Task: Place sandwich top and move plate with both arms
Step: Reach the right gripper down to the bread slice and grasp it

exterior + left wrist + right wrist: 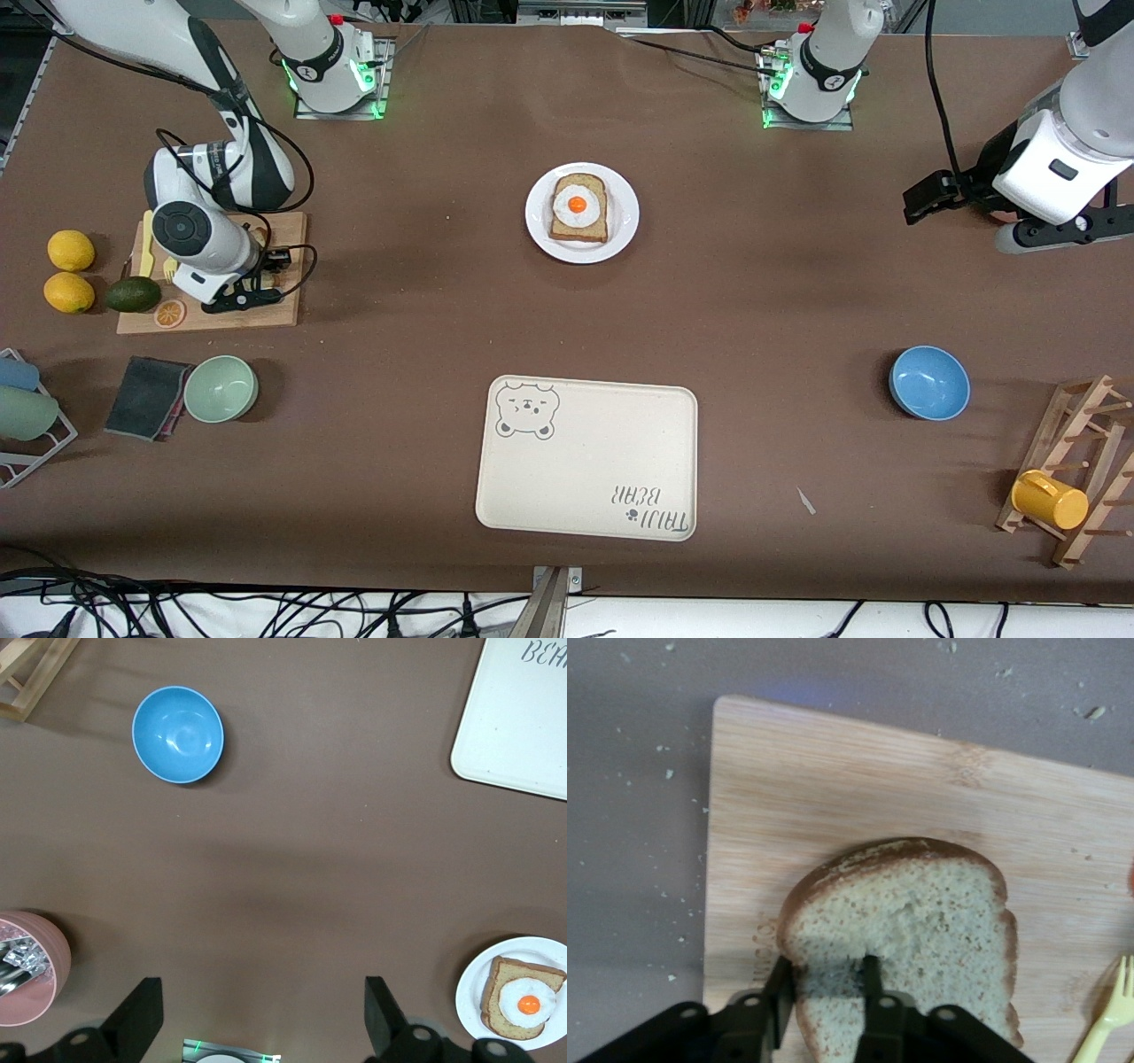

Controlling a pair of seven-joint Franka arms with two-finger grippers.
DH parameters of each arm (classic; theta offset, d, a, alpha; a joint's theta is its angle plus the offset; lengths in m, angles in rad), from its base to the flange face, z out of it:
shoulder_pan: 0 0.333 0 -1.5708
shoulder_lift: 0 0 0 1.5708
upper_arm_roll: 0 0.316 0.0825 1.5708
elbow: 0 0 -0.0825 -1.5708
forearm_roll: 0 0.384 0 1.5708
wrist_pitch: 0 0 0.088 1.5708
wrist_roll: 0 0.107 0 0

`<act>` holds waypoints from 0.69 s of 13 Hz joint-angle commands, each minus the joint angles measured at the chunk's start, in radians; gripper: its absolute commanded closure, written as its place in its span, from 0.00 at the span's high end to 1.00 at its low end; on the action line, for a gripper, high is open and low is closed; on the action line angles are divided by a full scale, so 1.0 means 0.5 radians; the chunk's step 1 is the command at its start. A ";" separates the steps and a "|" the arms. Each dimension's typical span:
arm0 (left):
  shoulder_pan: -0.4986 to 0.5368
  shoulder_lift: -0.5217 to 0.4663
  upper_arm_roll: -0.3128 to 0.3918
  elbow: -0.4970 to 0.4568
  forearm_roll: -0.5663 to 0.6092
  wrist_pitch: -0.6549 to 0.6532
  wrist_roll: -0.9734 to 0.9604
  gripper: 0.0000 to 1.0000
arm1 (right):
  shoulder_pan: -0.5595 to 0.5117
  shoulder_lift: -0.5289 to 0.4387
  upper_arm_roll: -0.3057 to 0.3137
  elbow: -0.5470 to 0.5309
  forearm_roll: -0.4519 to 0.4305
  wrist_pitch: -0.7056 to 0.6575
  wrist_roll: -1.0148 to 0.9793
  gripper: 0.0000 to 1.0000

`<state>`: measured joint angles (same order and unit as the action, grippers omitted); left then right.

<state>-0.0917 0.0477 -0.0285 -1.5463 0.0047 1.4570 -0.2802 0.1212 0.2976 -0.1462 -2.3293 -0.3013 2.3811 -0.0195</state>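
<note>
While the front view takes in the whole table, it hides the sandwich top under the right arm's wrist; only the right wrist view shows that slice (908,930) lying flat on the wooden cutting board (833,780). There the right gripper (828,988) has its two black fingers (871,979) closing over the crust edge of the slice, one finger at the outer rim and the other above the crumb, but it has no pinch on the bread yet. In the front view that gripper (244,292) shows only as a dark shape low over the board (275,310), toward the right arm's end of the table, with a yellow fork (147,244) partly showing beside it.

The left wrist view looks down between the widely spread fingers (142,1019) of the left gripper (261,1028), which grasps nothing and hangs over bare table. In the front view the left gripper (930,197) is a dark block at the end of the waiting left arm, its fingers not readable there.

The plate (540,213) sits mid-table between the two bases, carrying the slice with the fried egg (578,206); the left wrist view catches it cut off at the edge (474,988). The bear tray (585,461) lies nearer the front camera than the plate. A blue bowl (928,383) stands toward the left arm's end. A pink cup (27,970) appears only in the left wrist view, cut off by the frame, its contents hard to make out.
</note>
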 commanded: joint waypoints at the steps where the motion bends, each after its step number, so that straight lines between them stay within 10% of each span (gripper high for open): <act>1: -0.010 -0.012 -0.001 0.018 0.037 -0.030 0.020 1.00 | 0.009 0.067 0.001 0.014 -0.008 0.027 -0.013 0.04; 9: -0.007 -0.009 0.002 0.018 0.034 -0.030 0.020 1.00 | 0.031 0.031 0.065 0.127 0.001 -0.180 0.152 0.00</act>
<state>-0.0917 0.0477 -0.0285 -1.5463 0.0047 1.4556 -0.2802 0.1279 0.2977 -0.1386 -2.3177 -0.3011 2.3552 0.0129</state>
